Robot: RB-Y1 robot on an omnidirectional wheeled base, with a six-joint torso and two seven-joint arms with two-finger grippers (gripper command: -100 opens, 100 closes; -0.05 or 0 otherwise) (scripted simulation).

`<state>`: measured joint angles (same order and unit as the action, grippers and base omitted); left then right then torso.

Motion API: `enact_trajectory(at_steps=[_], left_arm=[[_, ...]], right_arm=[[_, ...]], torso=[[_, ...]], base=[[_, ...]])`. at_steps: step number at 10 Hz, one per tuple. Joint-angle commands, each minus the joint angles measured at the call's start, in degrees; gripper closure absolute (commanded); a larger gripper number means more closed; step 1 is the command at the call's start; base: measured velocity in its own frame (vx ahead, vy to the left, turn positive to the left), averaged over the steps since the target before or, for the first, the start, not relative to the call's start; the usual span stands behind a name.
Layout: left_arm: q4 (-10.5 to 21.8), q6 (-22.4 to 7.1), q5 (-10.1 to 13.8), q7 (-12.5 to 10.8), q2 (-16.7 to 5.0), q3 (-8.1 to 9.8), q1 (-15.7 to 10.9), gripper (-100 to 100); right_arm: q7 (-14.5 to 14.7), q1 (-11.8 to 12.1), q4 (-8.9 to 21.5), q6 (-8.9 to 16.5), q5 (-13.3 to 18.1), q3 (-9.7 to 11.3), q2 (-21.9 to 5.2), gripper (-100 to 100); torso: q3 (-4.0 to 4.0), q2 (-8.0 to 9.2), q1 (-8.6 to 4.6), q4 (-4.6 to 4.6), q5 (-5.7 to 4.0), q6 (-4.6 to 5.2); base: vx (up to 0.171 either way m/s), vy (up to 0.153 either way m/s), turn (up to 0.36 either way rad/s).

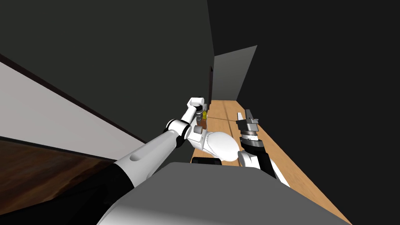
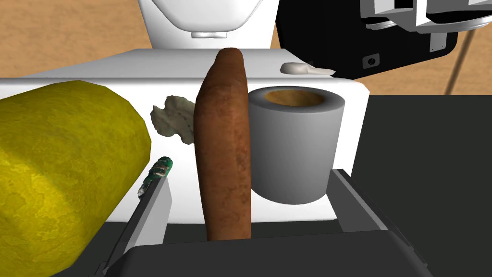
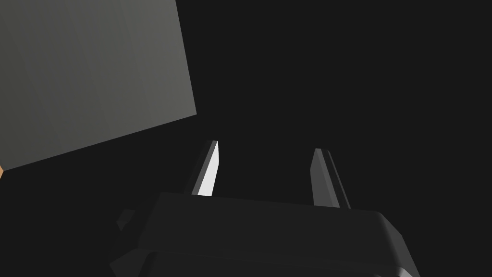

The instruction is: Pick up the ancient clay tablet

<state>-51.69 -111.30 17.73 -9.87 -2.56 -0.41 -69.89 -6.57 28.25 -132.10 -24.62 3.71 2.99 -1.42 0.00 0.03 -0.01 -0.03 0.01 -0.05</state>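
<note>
The clay tablet [image 2: 223,144] is a thin reddish-brown slab standing on edge on a white surface [image 2: 96,72]. My left gripper [image 2: 251,175] is open, with the tablet between its fingers nearer the left finger [image 2: 153,211]; neither finger touches it. In the head view the left gripper [image 1: 200,117] reaches forward to the tablet [image 1: 200,122] beside a dark wall. My right gripper [image 1: 248,117] hangs open over the wood floor, holding nothing; its fingers [image 3: 211,168] stand apart in the right wrist view.
A grey cup [image 2: 293,144] stands against the tablet, inside the right finger. A large yellow object [image 2: 57,168] lies outside the left finger, with a small green figure [image 2: 158,173] at that fingertip. A beige lump [image 2: 170,120] lies behind. Wood floor [image 1: 234,113] runs ahead.
</note>
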Motion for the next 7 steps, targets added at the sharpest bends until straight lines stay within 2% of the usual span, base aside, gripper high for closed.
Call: enact_trajectory(at_steps=[1,3,4,5,7], left_arm=[[1.5,1.9,-0.2,0.5,0.0,-0.11,0.4,-100],[2.2,3.3,-0.5,0.8,0.1,-0.33,1.2,-100],[2.0,2.7,-0.4,0.7,0.0,-0.23,0.9,-100],[2.1,2.9,-0.4,0.8,0.0,-0.25,1.0,100],[2.0,3.0,-0.4,0.8,0.0,-0.24,0.8,100]], right_arm=[[0.0,0.0,0.0,0.0,0.0,0.0,0.0,0],[0.0,0.0,0.0,0.0,0.0,0.0,0.0,0],[0.0,0.0,0.0,0.0,0.0,0.0,0.0,0],[0.0,0.0,0.0,0.0,0.0,0.0,0.0,0],[0.0,0.0,0.0,0.0,0.0,0.0,0.0,0]], torso=[[0.0,0.0,0.0,0.0,0.0,0.0],[0.0,0.0,0.0,0.01,0.0,0.0],[0.0,0.0,0.0,0.0,0.0,0.0],[0.01,0.0,0.0,0.01,0.0,0.0],[0.03,0.09,0.04,-0.04,0.02,-0.04]], base=[[-0.003,-0.004,-0.019],[-0.001,-0.002,-0.008],[0.0,0.0,0.0],[0.0,0.0,0.0],[0.004,0.0,-0.004]])
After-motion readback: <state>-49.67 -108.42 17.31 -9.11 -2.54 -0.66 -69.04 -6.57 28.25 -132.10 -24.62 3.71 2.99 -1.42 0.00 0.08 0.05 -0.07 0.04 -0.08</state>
